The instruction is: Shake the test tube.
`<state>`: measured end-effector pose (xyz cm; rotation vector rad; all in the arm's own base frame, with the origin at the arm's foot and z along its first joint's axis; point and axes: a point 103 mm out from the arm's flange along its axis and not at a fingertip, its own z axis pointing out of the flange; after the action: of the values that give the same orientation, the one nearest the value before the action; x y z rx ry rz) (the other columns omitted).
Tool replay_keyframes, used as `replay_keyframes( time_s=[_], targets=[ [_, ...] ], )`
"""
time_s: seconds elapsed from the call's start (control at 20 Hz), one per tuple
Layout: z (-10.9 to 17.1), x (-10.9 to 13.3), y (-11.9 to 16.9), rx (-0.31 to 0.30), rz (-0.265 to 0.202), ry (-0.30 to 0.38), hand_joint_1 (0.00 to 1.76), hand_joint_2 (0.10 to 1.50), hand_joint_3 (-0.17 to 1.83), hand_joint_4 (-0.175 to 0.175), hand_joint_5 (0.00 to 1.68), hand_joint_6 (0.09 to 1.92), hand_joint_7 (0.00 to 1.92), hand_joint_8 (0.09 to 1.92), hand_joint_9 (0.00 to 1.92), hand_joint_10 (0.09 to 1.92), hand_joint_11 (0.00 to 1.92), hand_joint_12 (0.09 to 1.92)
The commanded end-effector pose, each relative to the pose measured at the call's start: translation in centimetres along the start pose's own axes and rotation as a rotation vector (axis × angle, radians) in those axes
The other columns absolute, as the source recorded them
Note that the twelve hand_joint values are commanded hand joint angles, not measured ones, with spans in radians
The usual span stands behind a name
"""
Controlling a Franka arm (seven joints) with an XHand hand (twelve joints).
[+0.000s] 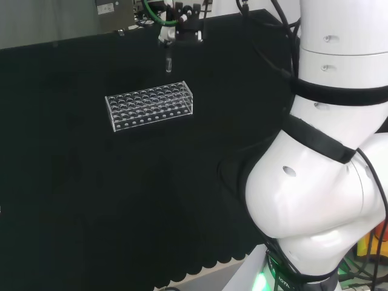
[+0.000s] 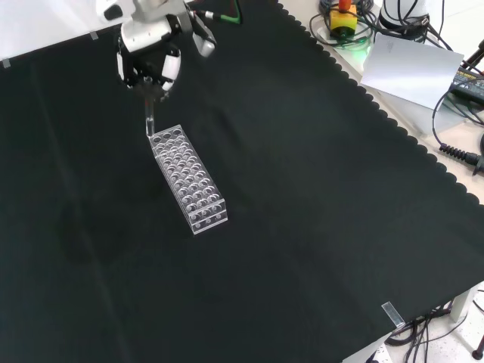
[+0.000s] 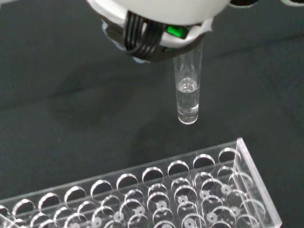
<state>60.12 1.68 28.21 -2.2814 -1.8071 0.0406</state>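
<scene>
A clear test tube (image 3: 188, 90) with a little clear liquid at its bottom hangs upright from my hand (image 2: 150, 57), whose fingers pinch its upper end. In the front view the tube (image 2: 149, 119) hangs just above the far end of a clear plastic rack (image 2: 189, 178) with many holes. In the head view the hand (image 1: 180, 27) is at the far edge of the cloth, the tube (image 1: 169, 62) below it, a little beyond the rack (image 1: 150, 105). The wrist view shows the tube's bottom apart from the rack (image 3: 142, 194), above the cloth beside its rim.
The black cloth (image 2: 318, 197) stretches wide around the rack. The arm's white links (image 1: 327, 151) take up the head view's right. Cables, a white sheet (image 2: 412, 68) and a yellow device with a red button lie beyond the cloth's scalloped edge in the front view.
</scene>
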Motion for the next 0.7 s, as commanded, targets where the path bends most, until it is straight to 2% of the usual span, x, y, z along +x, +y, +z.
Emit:
replay_keyframes(
  time_s=[0.05, 0.3, 0.7],
  targets=[
    [-4.0, 0.1, -2.4, -0.030, -0.023, 0.006, 1.22, 0.71, 0.56, -0.175, 1.29, 0.58, 1.70, 0.49, 1.62, 0.66, 1.25, 0.86],
    [-5.3, 1.8, -4.3, -0.038, -0.048, 0.043, 1.22, 0.71, 0.56, -0.175, 1.29, 0.59, 1.70, 0.50, 1.62, 0.67, 1.25, 0.86],
    [-5.8, 8.7, -7.3, -0.005, -0.140, 0.177, 1.22, 0.70, 0.57, -0.175, 1.29, 0.59, 1.70, 0.51, 1.62, 0.67, 1.24, 0.86]
  ],
)
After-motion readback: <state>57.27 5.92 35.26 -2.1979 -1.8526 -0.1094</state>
